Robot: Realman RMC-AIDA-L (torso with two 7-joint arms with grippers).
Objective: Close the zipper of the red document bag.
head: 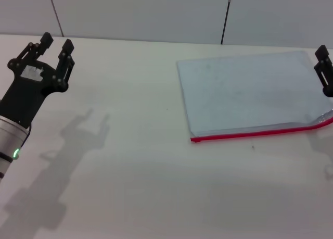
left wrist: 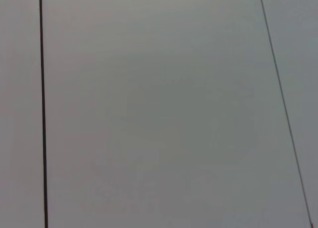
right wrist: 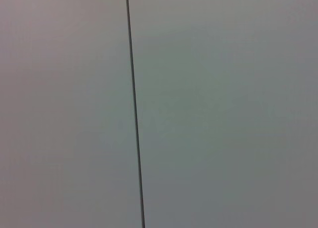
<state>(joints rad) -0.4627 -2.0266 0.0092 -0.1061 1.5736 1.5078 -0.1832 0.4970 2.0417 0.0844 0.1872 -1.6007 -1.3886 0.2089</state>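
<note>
Pale blue-grey bag [head: 244, 93], red zipper [head: 250, 133]

From the head view I get bright, even light on the tabletop [head: 156, 161], with the left gripper [head: 54, 45] casting a soft shadow toward me. Both wrist views are dim, grey and flat, showing only blank panels with dark seams.

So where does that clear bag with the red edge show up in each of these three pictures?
Head view: the red document bag lies flat on the white table, right of centre, its red zipper along the near edge.
Left wrist view: not in it, only a pale wall with dark seams.
Right wrist view: not in it, only the same kind of wall.
Shared landmark: the dark vertical wall seam, also seen in the left wrist and right wrist views.
</note>
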